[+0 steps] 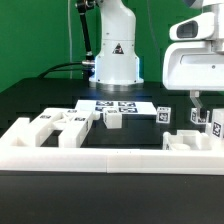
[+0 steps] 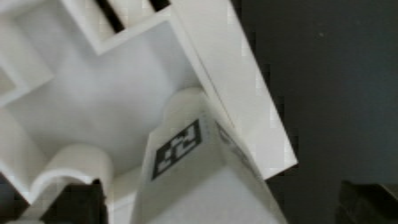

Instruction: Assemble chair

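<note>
Your hand [image 1: 197, 102] hung low at the exterior view's right, just above the chair pieces [image 1: 203, 128] on the counter [image 1: 30, 100]; other pieces lay well apart toward the left. It was open wide. Only the wrist view showed a tagged piece [image 2: 178, 150] close beneath, touching a slab [image 2: 222, 80], the piece standing upright from it.

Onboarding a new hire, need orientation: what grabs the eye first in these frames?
The big glossy white hand hangs at the exterior view's right, over a cluster of tagged white chair pieces. A second group of pieces lies at the exterior view's left, with the marker board between the two. The wrist view is filled by a white piece bearing a black-and-white tag.
</note>
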Robot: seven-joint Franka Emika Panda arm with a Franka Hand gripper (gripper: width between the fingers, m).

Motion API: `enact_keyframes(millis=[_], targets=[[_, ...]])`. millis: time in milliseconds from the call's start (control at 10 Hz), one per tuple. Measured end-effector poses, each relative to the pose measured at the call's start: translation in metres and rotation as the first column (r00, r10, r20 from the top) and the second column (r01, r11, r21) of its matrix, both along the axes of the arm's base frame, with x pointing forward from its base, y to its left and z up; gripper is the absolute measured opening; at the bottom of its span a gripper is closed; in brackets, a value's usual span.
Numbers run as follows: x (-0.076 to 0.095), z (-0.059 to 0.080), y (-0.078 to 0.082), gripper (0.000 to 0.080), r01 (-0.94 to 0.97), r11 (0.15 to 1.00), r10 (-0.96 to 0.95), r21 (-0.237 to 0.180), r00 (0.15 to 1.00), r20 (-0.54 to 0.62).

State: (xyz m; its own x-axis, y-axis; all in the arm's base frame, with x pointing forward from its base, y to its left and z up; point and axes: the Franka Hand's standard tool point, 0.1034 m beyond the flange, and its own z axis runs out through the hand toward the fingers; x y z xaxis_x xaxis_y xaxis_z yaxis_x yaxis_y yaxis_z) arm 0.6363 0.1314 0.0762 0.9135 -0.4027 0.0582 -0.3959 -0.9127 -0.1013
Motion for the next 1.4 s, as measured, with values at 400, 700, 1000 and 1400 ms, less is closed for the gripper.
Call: enact_keyframes(millis=[400, 700, 1000, 1400], targets=[[0.0008, 0.0017, -0.0019, 0.0649, -0.247, 0.968, 0.247, -0.051, 0.969, 0.0], [0.0011, 0.0016, -0.0037, 0.0649, -0.44, 0.894, 0.442, -0.088, 0.897, -0.004], [0.0012, 0.0016, -0.0043, 0.0374, -0.447, 0.89, 0.448, -0.089, 0.894, -0.005], [0.0012, 0.0015, -0.0043, 0.0289, -0.344, 0.936, 0.345, -0.077, 0.939, -0.002]])
